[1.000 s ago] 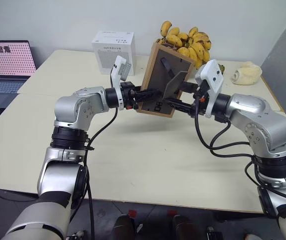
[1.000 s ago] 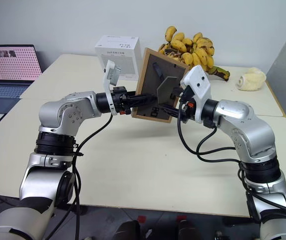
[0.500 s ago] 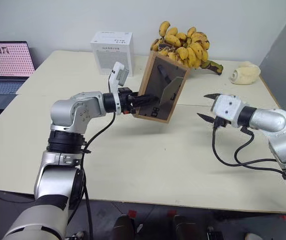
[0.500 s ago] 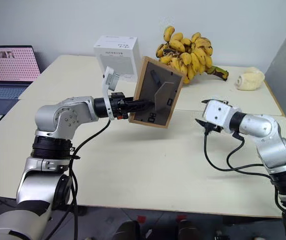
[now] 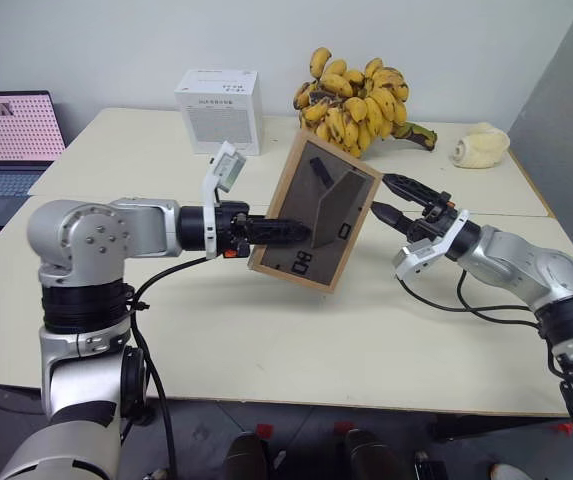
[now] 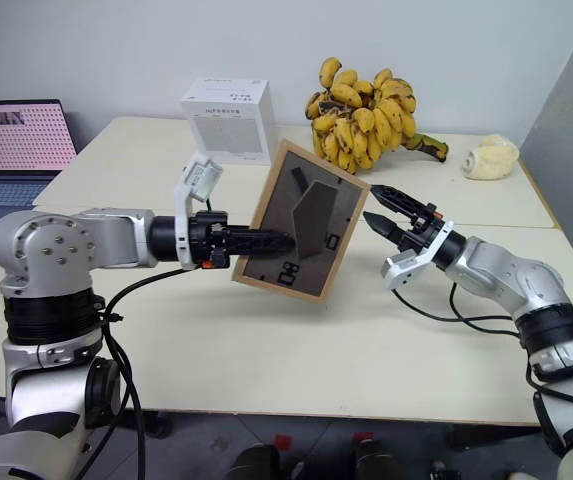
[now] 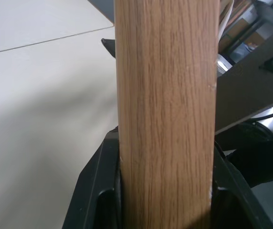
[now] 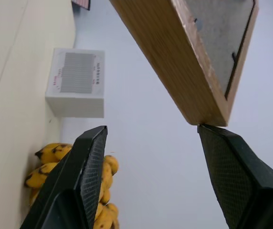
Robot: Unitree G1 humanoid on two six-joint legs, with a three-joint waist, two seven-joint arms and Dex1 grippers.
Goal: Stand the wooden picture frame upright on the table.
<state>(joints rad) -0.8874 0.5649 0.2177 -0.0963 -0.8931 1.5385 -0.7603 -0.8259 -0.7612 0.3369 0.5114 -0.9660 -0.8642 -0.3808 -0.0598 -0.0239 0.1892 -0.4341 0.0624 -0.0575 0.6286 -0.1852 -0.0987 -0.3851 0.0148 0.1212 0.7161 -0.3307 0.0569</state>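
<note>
The wooden picture frame (image 5: pixel 316 215) hangs tilted low over the table (image 5: pixel 266 340), with its dark grey back, raised stand flap and black numerals towards me. My left gripper (image 5: pixel 301 233) is shut on the frame's left edge. In the left wrist view the light wood edge (image 7: pixel 167 114) sits clamped between the black fingers (image 7: pixel 96 200). My right gripper (image 5: pixel 381 194) stands open just right of the frame's right edge, holding nothing. In the right wrist view a frame corner (image 8: pixel 174 52) lies just off one fingertip (image 8: pixel 231 167). The picture side is hidden.
At the back of the table stand a white box (image 5: pixel 218 96), a large bunch of bananas (image 5: pixel 356 95) and a pale lumpy object (image 5: pixel 481 145). A laptop (image 5: pixel 6 135) sits at the far left. A grey panel (image 5: pixel 566 110) rises on the right.
My right gripper let go of the frame's back, swung out to the right, rolled over and came back beside the frame's right edge. The left gripper drew the frame nearer and tilted it.
</note>
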